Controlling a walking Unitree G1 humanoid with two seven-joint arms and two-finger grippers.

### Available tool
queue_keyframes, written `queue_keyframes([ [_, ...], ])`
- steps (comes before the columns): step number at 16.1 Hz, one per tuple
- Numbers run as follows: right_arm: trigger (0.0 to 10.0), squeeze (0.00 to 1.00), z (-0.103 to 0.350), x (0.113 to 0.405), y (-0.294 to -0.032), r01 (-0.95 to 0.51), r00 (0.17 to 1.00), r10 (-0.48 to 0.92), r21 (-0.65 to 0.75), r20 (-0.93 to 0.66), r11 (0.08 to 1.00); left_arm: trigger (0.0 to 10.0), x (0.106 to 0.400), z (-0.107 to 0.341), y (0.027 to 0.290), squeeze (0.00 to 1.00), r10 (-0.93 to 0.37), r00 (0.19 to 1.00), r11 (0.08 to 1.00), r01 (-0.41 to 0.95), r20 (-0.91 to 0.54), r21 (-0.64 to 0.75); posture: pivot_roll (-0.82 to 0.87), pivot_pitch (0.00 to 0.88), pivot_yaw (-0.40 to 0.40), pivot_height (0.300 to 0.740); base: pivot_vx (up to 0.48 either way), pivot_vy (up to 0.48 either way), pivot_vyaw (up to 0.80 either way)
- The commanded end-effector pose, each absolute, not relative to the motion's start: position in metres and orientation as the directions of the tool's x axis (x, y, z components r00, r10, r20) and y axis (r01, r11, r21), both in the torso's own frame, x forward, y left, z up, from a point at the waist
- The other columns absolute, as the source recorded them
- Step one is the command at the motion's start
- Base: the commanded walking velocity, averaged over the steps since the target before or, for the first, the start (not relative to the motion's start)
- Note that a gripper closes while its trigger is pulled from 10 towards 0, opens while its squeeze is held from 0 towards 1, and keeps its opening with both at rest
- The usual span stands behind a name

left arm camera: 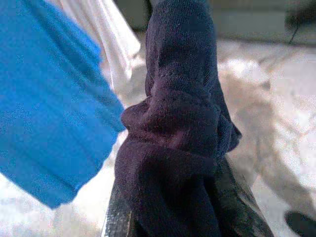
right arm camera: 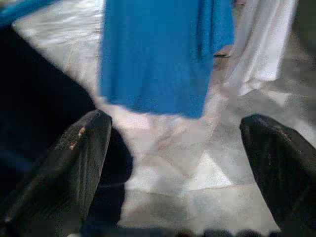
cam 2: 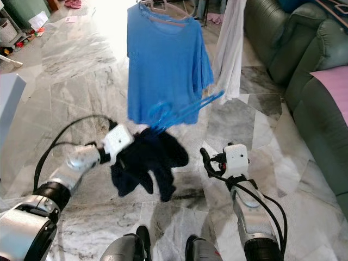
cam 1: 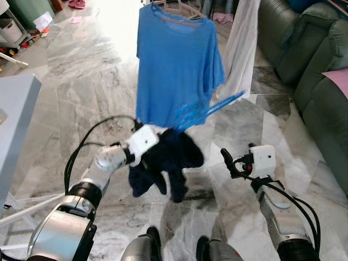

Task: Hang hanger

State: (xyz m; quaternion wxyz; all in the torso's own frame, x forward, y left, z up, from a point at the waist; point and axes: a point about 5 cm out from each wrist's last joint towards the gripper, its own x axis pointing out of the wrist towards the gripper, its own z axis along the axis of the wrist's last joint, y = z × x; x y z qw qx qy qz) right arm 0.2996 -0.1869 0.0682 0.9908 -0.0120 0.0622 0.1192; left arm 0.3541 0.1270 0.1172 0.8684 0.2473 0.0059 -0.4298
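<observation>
Your left pincer (cam 1: pixel 159 142) is clamped on a bunched dark garment (cam 1: pixel 166 160), with a blue hanger (cam 1: pixel 204 111) sticking out of the bundle toward the hanging blue shirt (cam 1: pixel 176 65). You hold it high and forward, likely so the hook can reach whatever rail carries the shirt. Your right pincer (cam 1: pixel 227 162) hovers beside it, fingers (right arm camera: pixel 74 163) spread wide apart and empty, probably ready to steady the hanger.

left gripper (cam 1: pixel 163 145) raised, clamped; right gripper (right arm camera: pixel 182 163) raised, fingers spread
</observation>
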Motion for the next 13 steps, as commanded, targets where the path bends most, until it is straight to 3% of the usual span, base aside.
queue_keyframes([
  [1, 10.0, 0.6, 0.06, 0.293, -0.187, -0.258, 0.948, 0.27, 0.093, -0.166, 0.962, 0.0, 0.355, 0.128, 0.126, 0.0, -0.771, 0.612, 0.495, 0.751, -0.177, 0.438, -0.13, 0.222, 0.068, 0.74, 0.0, 0.0, 0.0],
  [2, 10.0, 1.0, 0.06, 0.292, -0.187, -0.248, 0.953, 0.267, 0.137, -0.145, 0.959, 0.0, 0.354, 0.131, 0.124, 0.0, -0.787, 0.595, 0.486, 0.76, -0.162, 0.432, -0.13, 0.227, 0.068, 0.74, 0.0, 0.0, 0.0],
  [4, 10.0, 1.0, 0.054, 0.292, -0.186, -0.25, 0.949, 0.262, 0.084, -0.176, 0.964, 0.0, 0.35, 0.133, 0.119, 0.0, -0.821, 0.558, 0.475, 0.785, -0.122, 0.397, -0.13, 0.231, 0.069, 0.74, 0.0, 0.0, 0.0],
  [5, 10.0, 0.0, 0.052, 0.293, -0.185, -0.261, 0.941, 0.276, 0.1, -0.195, 0.96, 0.0, 0.347, 0.132, 0.116, 0.0, -0.837, 0.535, 0.459, 0.801, -0.116, 0.383, -0.13, 0.231, 0.066, 0.74, 0.0, 0.0, 0.0],
  [8, 10.0, 0.0, 0.052, 0.296, -0.182, -0.301, 0.92, 0.322, 0.124, -0.222, 0.945, 0.0, 0.34, 0.133, 0.109, 0.0, -0.879, 0.468, 0.411, 0.843, -0.095, 0.348, -0.13, 0.233, 0.063, 0.74, 0.0, 0.0, 0.0],
  [13, 10.0, 0.0, 0.049, 0.306, -0.171, -0.36, 0.88, 0.388, 0.149, -0.273, 0.921, 0.0, 0.337, 0.147, 0.103, 0.0, -0.901, 0.431, 0.396, 0.856, -0.036, 0.333, -0.14, 0.231, 0.046, 0.74, 0.0, 0.0, 0.0],
])
